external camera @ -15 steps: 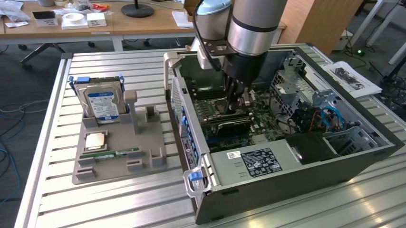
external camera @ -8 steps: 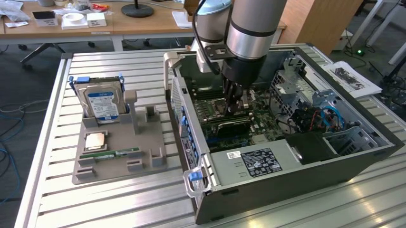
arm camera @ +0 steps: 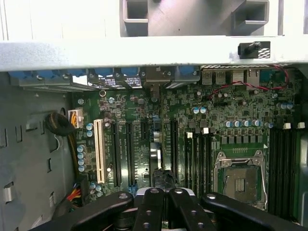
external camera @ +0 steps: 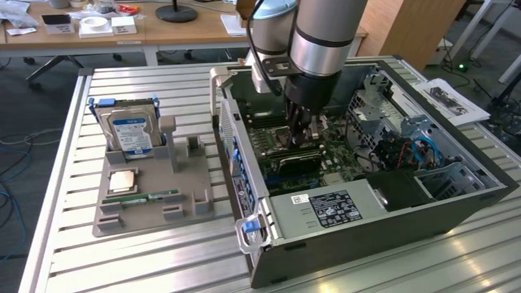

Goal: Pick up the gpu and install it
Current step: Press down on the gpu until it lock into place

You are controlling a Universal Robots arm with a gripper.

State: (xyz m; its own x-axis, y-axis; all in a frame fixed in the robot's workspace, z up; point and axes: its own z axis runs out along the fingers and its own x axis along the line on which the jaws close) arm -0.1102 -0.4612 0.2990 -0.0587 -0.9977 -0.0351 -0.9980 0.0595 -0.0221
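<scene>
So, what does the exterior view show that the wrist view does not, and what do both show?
Exterior view only: the hard drive standing in the grey holder tray on the slatted table, and the arm above the open computer case.

Wrist view only: the white slot and the empty CPU socket, seen close.

Both: the motherboard and the shut gripper over it.

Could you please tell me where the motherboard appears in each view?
Exterior view: the motherboard lies inside the open computer case, under the claw.
Wrist view: the motherboard is the green board beyond the claw.
Shared landmark: the claw, over the board.
</scene>
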